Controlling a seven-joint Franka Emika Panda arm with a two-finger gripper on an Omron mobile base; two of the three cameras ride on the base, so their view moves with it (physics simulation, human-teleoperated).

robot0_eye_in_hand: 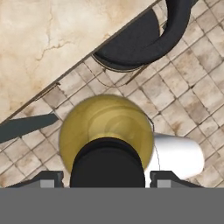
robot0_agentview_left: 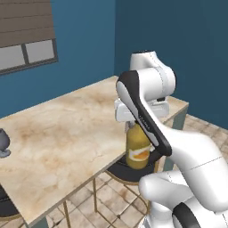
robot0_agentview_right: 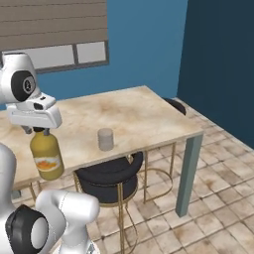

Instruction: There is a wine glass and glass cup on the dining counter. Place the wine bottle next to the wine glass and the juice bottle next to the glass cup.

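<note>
Blue walls framed the marbled tabletop [robot0_agentview_right: 139,111]. Off its near edge, above the tiles, the jaws gripped the juice bottle [robot0_agentview_right: 46,154] by its neck; it looked rigid and slick, the glass cup [robot0_agentview_right: 105,139] on the tabletop.

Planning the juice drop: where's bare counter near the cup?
Bare top all round the cup: a wide patch from it to the far right end of the counter, another between it and the juice bottle in the claw. Crowded nowhere; wine glass far off.

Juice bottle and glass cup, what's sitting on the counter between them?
Nothing: the right base view shows bare dining counter between the held juice bottle and the glass cup.
</note>
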